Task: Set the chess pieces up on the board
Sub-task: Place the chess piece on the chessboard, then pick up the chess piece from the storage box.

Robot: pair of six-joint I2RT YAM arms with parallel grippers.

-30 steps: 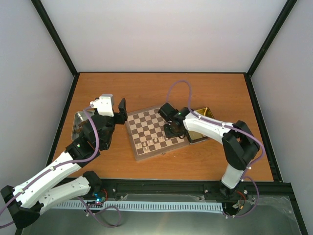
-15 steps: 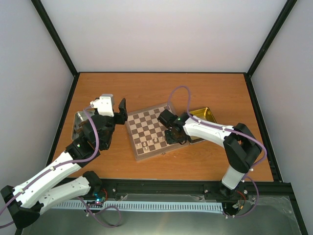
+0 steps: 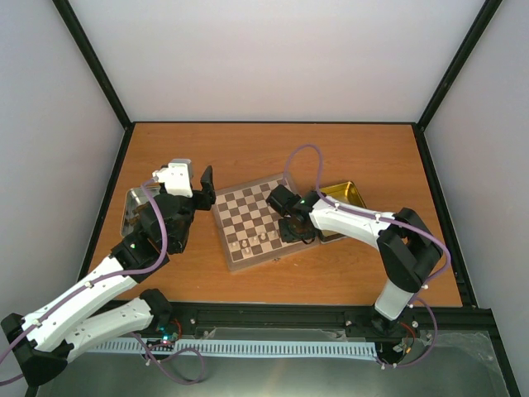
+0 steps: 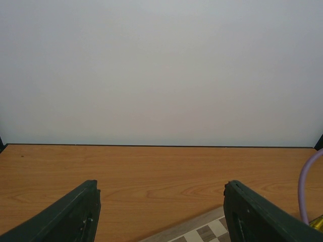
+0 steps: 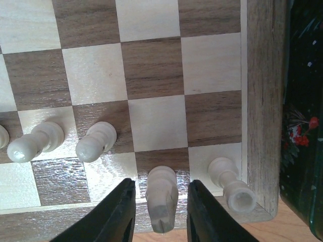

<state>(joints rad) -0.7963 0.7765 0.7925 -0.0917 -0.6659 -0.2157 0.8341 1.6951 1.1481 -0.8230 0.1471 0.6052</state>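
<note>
Early on: I count few cream chess pieces (image 5: pixel 96 143) on the board (image 5: pixel 260 101), all along its near edge; most are unplaced. Right gripper (image 5: pixel 161 187) straddles one piece (image 5: pixel 161 201) beside the board's corner rook (image 5: pixel 229 184), jaws loose, not gripping. Left gripper (image 4: pixel 160 201) gapes empty off the board's left side.

The checkered wooden board (image 3: pixel 263 220) lies flat, slightly rotated, at centre frame. Cream-white chess pieces (image 5: pixel 96 142) stand upright along its lower rows, with a corner piece (image 5: pixel 232 185) at lower right.
</note>
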